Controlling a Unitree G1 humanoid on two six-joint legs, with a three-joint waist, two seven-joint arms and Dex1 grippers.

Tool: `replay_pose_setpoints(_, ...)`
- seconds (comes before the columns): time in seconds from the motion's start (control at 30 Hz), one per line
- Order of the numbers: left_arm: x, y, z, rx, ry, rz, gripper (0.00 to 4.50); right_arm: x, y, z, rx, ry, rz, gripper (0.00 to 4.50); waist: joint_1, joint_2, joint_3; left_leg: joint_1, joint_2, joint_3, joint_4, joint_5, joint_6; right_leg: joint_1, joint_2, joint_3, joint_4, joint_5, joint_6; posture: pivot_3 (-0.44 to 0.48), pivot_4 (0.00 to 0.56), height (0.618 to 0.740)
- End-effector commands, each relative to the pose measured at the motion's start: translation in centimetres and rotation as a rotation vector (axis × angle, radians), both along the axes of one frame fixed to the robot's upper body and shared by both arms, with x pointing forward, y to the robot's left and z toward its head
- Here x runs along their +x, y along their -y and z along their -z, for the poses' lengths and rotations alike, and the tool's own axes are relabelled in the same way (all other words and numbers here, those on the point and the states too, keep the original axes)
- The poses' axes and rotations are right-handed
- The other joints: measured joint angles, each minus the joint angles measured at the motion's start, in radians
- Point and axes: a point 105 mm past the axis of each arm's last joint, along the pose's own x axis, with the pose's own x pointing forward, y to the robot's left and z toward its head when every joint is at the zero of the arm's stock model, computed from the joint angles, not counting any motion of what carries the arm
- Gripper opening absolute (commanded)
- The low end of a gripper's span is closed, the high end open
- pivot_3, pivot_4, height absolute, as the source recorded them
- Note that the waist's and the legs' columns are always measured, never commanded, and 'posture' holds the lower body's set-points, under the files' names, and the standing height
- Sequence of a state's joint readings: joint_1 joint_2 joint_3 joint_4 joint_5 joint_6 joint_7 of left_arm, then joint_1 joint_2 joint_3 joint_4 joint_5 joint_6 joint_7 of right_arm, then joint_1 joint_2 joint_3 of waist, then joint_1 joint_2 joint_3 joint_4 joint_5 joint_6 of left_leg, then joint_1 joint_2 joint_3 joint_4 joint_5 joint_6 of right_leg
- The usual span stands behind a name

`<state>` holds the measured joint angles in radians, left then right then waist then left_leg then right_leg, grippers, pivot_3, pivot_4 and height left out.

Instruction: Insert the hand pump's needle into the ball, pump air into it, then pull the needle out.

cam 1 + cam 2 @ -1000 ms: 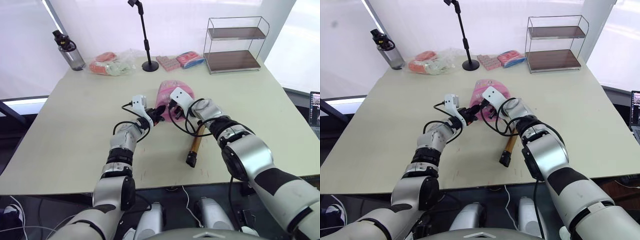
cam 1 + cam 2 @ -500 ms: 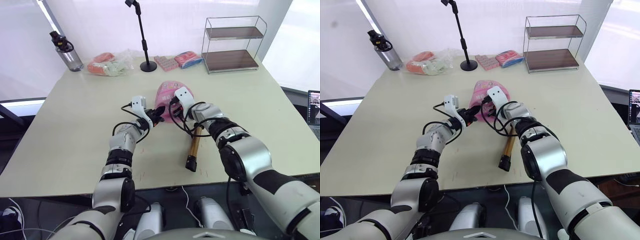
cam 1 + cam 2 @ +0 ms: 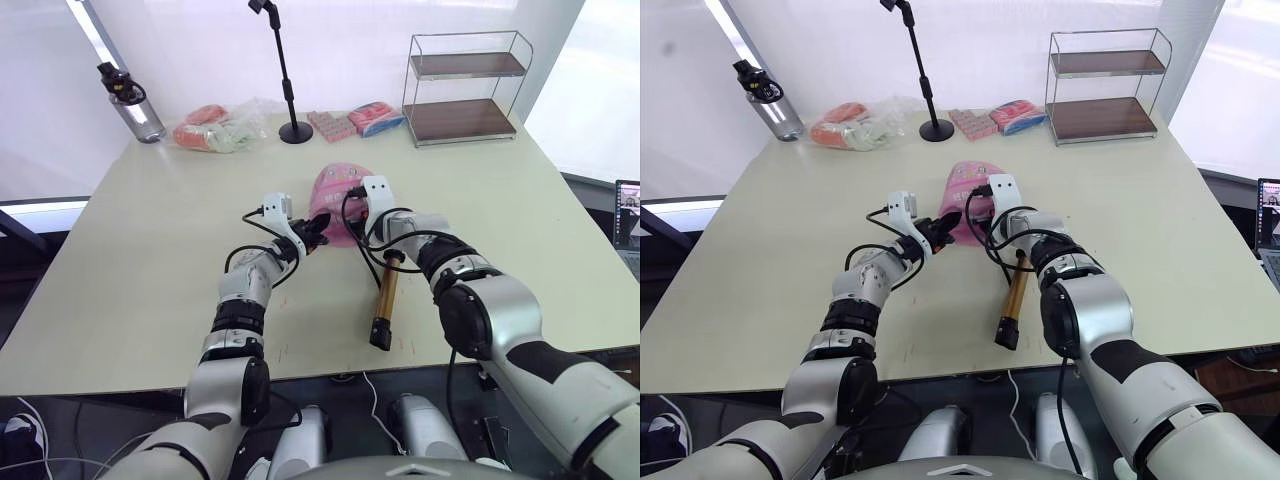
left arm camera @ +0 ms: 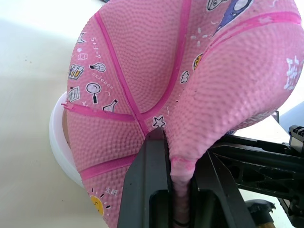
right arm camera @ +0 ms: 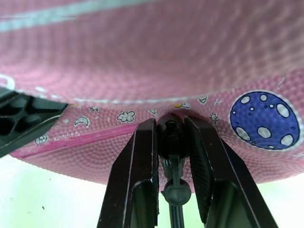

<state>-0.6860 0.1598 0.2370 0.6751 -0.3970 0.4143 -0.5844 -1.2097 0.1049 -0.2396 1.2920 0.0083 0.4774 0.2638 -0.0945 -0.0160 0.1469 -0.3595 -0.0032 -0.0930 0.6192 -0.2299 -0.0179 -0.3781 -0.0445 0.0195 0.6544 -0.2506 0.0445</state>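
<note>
- The ball (image 3: pixel 334 194), pink and saggy with small printed pictures, sits mid-table on a white ring (image 4: pixel 58 137), pinched by the robot's left gripper.
- The right gripper (image 5: pixel 170 128) is closed on the black fitting (image 5: pixel 170 133) at the hose tip, pressing it against the ball's skin beside a blue moon print; the needle itself is hidden.
- The left gripper (image 3: pixel 315 236) clamps a fold of the ball's slack skin between its black fingers (image 4: pixel 149 180), on the side facing the robot.
- The hose (image 3: pixel 362 240) runs from the right gripper down toward the pump.
- The pump (image 3: pixel 384 298) lies flat on the table just right of the ball, its gold barrel pointing toward the robot, a black cap at the near end.
- The table (image 3: pixel 150 250) carries a stand pole (image 3: pixel 285 70), pink packets (image 3: pixel 350 120), a bag (image 3: pixel 215 128) of orange and pale items, a bottle (image 3: pixel 128 100) and a wire shelf (image 3: pixel 465 90) along its far edge, all well apart from the ball.
</note>
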Motion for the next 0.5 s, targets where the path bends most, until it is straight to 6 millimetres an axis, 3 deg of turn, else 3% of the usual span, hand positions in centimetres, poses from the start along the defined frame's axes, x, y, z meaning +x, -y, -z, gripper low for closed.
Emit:
replay_pose_setpoints(0.03, -1.47, 1.33, 3.18, -0.006, -0.141, 0.060, 0.00, -2.56, 0.88, 5.05, -0.094, -0.170, 0.016, 0.40, 0.000, 0.000, 0.000, 0.000, 0.000, 0.000, 0.000, 0.000, 0.000, 0.000, 0.000, 0.000, 0.000, 0.000, 0.000, 0.000, 0.150, 0.731)
replay_pose_setpoints(0.27, -1.51, 1.31, 3.24, -0.008, -0.144, 0.059, 0.00, -2.09, 1.08, 5.04, -0.410, 0.064, -0.239, 0.40, -0.001, 0.000, 0.000, 0.001, 0.000, -0.002, -0.001, 0.000, 0.000, 0.000, 0.002, 0.000, -0.001, 0.000, 0.000, 0.000, 0.150, 0.731)
replay_pose_setpoints(0.5, -1.53, 1.32, 3.26, -0.009, -0.145, 0.059, 0.00, -1.99, 0.73, 4.79, -0.573, 0.184, -0.401, 0.40, -0.002, 0.000, 0.000, 0.002, 0.000, -0.008, -0.002, -0.002, -0.003, 0.000, 0.005, -0.001, -0.001, 0.000, 0.000, 0.000, 0.150, 0.731)
